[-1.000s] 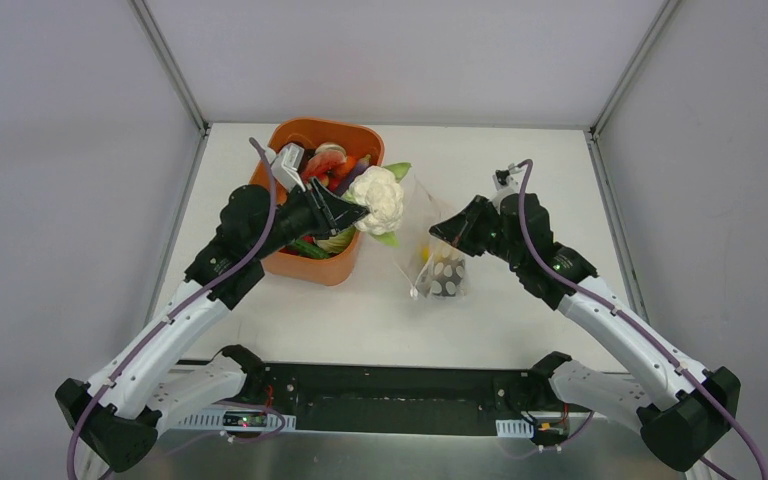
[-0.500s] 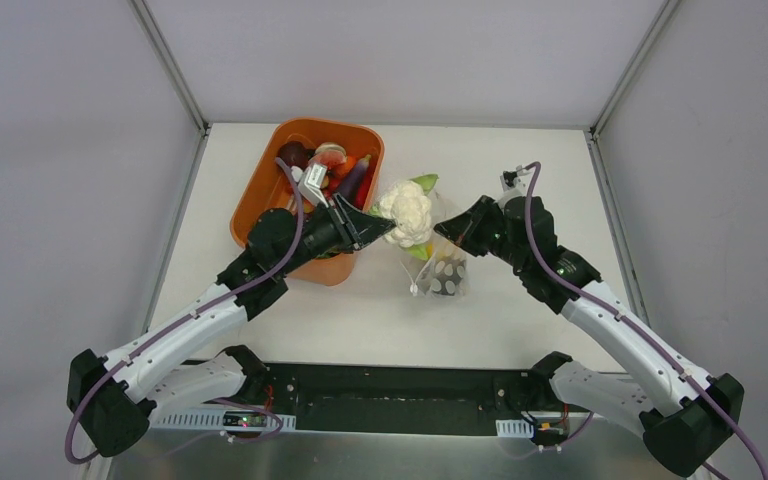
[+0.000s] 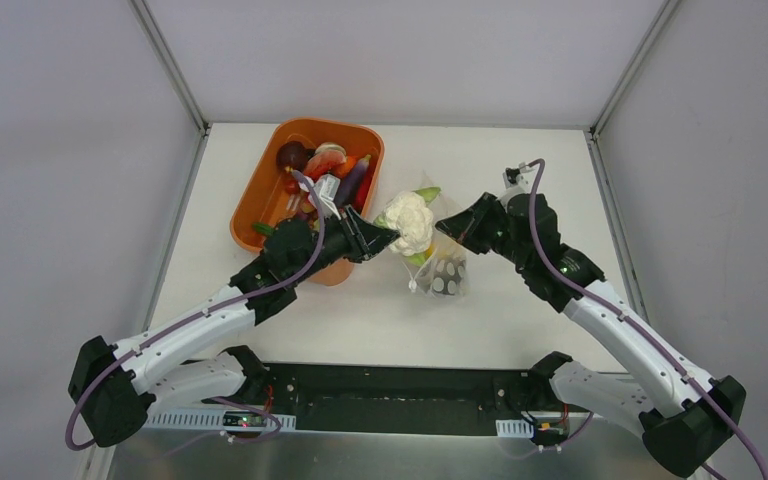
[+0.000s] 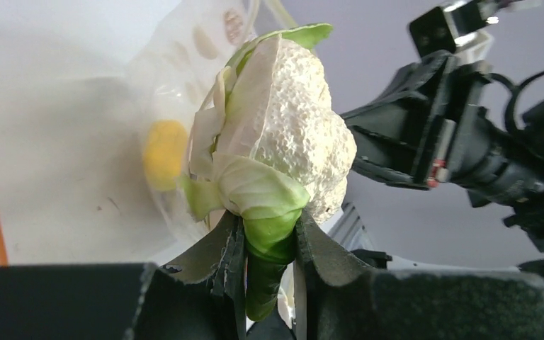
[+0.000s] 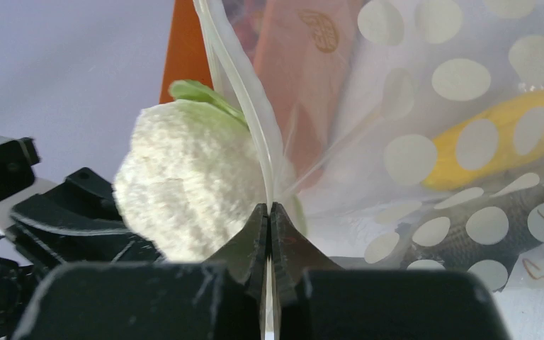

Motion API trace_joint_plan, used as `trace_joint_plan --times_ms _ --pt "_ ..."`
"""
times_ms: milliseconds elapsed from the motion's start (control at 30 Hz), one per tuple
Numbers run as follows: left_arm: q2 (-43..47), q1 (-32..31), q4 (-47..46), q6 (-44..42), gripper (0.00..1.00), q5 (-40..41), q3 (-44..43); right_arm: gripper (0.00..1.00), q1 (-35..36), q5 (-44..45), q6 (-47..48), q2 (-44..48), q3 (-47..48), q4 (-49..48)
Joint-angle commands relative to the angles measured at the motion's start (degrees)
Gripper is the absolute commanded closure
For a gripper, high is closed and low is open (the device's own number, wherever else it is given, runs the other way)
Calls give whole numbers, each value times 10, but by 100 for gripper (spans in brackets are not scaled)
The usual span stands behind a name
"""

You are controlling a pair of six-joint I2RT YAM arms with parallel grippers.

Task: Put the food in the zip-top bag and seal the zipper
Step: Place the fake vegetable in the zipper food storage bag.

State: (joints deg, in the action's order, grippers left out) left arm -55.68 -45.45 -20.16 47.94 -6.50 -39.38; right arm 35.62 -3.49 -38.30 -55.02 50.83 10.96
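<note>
My left gripper [image 3: 385, 232] is shut on the green stalk of a white toy cauliflower [image 3: 409, 221] and holds it in the air at the mouth of the zip-top bag [image 3: 442, 272]. In the left wrist view the cauliflower [image 4: 283, 134] fills the middle, its stalk pinched between my fingers [image 4: 269, 241]. My right gripper [image 3: 447, 228] is shut on the bag's upper edge, the zipper strip [image 5: 244, 92], and holds the bag [image 5: 425, 184] lifted. A yellow food piece [image 5: 496, 145] and a dark one lie inside the bag.
An orange tub [image 3: 278, 200] with several toy vegetables, among them a purple eggplant [image 3: 353, 181], stands at the back left, just behind my left arm. The cell's grey walls close the table on the left, right and far side.
My left arm has carried the cauliflower from above the tub rightward and down to the bag's mouth. The right gripper has kept its hold on the bag, almost still.
</note>
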Motion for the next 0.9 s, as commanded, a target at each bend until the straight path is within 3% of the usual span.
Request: trace_joint_plan --times_ms 0,233,367,500,867 --pt "-10 -16 -5 -51 100 47 -17 100 -3 -28 -3 10 42 -19" --pt "-21 -43 107 -114 100 119 -77 100 -4 -58 -31 20 34 -35" --pt "-45 -66 156 -142 100 124 -126 100 -4 -60 -48 18 19 -58" --pt "-96 -75 263 -161 100 106 -210 100 -4 -106 -53 15 -12 -135" --pt "-165 -78 386 -160 96 158 -300 100 -4 -110 -32 19 -14 -142"
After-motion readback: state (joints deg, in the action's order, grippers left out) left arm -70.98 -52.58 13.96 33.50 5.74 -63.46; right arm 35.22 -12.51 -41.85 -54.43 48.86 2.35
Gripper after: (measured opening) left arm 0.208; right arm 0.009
